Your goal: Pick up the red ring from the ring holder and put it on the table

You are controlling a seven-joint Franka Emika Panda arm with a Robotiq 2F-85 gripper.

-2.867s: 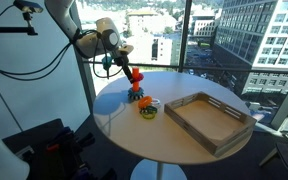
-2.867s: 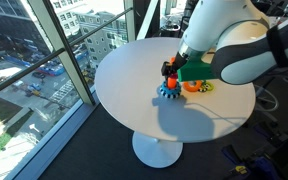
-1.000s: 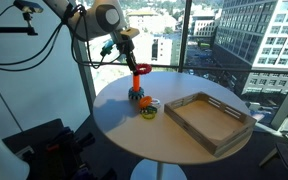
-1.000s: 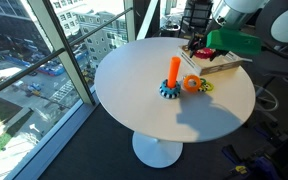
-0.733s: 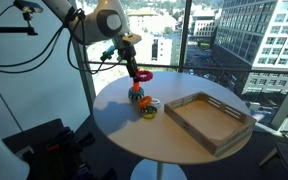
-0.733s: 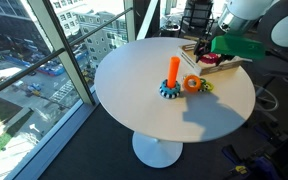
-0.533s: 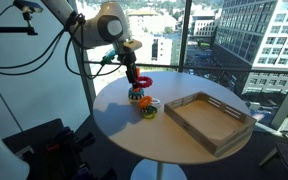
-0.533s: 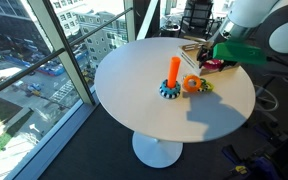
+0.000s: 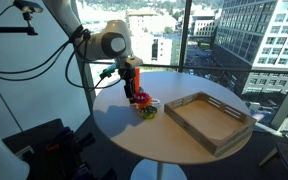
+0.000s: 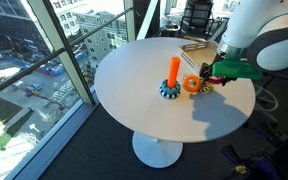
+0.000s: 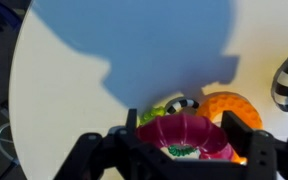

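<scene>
Arm is bending low over the table (image 10: 134, 95), wrist pointing down. Gripper (image 9: 136, 93) is clamping the red ring (image 11: 184, 133) over the yellow-and-orange piece (image 11: 234, 108), beside the ring holder (image 10: 173, 72).

Round white table (image 10: 134, 85), ring holder (image 10: 172, 80), wooden tray (image 9: 210, 120) (rectangular), yellow-orange piece (image 9: 148, 110)

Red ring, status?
Gripper shut on small red doughnut ring. Ring off the orange peg holder, low over white round table. Yellow-and-orange round piece close beneath, in the way.
</scene>
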